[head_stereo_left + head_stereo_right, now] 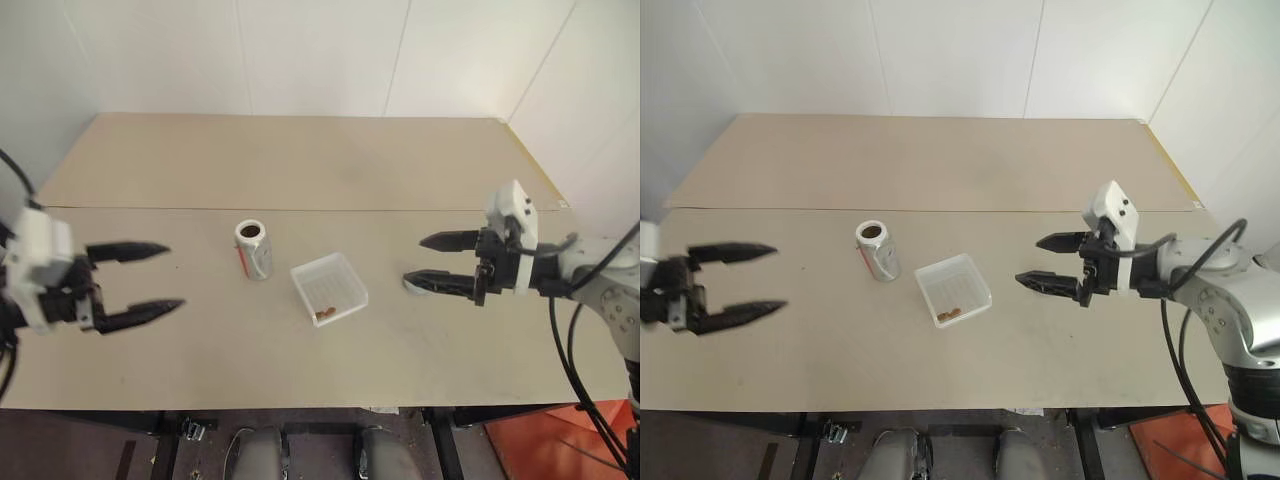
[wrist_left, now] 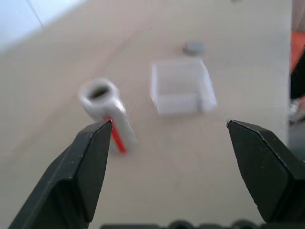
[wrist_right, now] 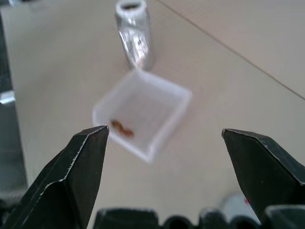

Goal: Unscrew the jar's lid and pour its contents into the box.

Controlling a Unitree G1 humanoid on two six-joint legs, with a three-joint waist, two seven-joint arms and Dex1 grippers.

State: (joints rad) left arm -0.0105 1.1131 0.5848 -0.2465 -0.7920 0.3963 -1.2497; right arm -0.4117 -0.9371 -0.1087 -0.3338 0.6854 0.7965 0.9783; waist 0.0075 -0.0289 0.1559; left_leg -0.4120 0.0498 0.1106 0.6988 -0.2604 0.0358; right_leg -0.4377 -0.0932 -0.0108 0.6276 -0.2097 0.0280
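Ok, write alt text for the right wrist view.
A shallow clear plastic box on a beige table holds a few small brown bits, seen between the open right gripper's black fingers. An open greyish plastic jar stands just beyond it.

Looks like a bare robot test room or lab setup to me, definitely not anybody's home or kitchen. From where I'm driving it, I see plain white panel walls (image 1: 320, 55) with thin vertical seams and nothing hung on them. The work surface is a big beige table (image 1: 300, 160) made of two flat boards butted together, with a visible seam running across. Loose black cables (image 1: 575, 370) dangle off the arm on the right side, typical rig wiring. Below the table edge there's a dark floor (image 1: 90, 445) and an orange-red patch (image 1: 540, 440) in the corner, can't tell what that is. The whole place reads as a purpose-built testing corner.
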